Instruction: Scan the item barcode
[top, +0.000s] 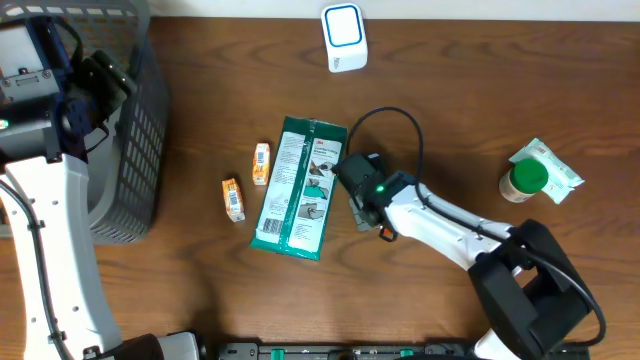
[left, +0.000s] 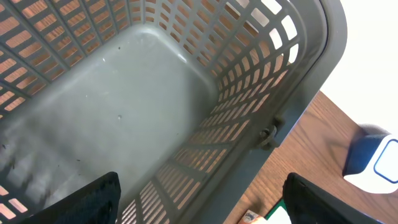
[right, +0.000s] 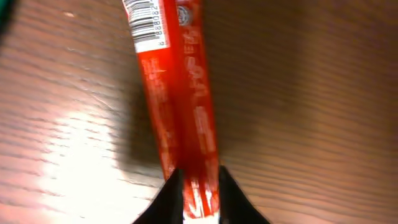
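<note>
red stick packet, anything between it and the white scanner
Nothing on the table lies between the red stick packet under the right gripper and the white scanner; the green wipes pack sits off to the side.

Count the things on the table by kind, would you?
Grey basket: 1
White scanner: 1
Small orange packets: 2
Big green pack: 1
Green-lidded jar: 1
White sachet: 1
Red stick pack: 1
Total: 8

A green packet (top: 300, 188) lay mid-table, with one orange box (top: 261, 163) and another (top: 233, 199) just left of it. The right arm (top: 440, 220) reached to its right edge. A scanner (top: 344, 38) stood behind. The left arm (top: 45, 200) hung over a basket (top: 135, 150).
</note>
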